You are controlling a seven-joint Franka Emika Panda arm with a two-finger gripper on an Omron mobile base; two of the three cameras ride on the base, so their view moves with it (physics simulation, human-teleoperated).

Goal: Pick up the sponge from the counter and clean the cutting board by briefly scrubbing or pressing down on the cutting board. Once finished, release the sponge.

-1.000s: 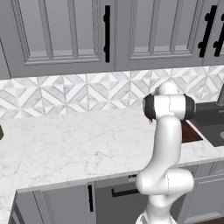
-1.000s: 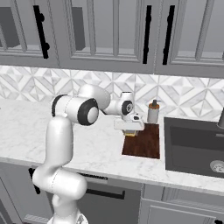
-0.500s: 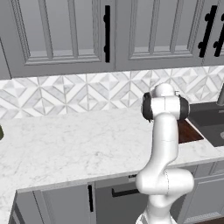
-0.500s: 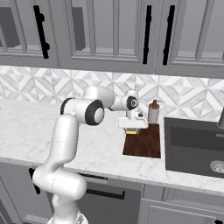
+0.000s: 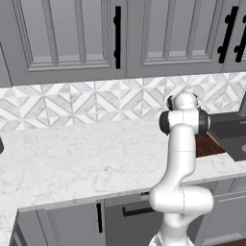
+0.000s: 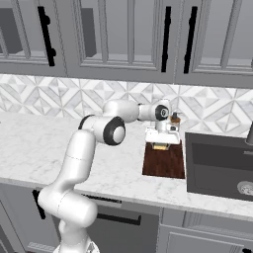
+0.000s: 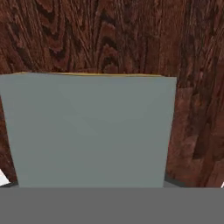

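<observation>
One relation governs your next move: the sponge [image 7: 89,131] sits directly under the pincer [image 6: 160,144], clamped in it by the look of things, over the far end of the cutting board [image 6: 164,162]. You press straight down; whether it already touches the wood is unclear.

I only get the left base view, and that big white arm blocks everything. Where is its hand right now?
Observer: The gripper is down at the far end of the cutting board.
Operator: Is it holding anything?
Observer: Yes, the sponge, grey side toward the hand, yellow side facing the wood.
Operator: Is it pressing on the board?
Observer: I cannot tell. The hand view shows the sponge close over the wood grain, but not whether they touch.
</observation>
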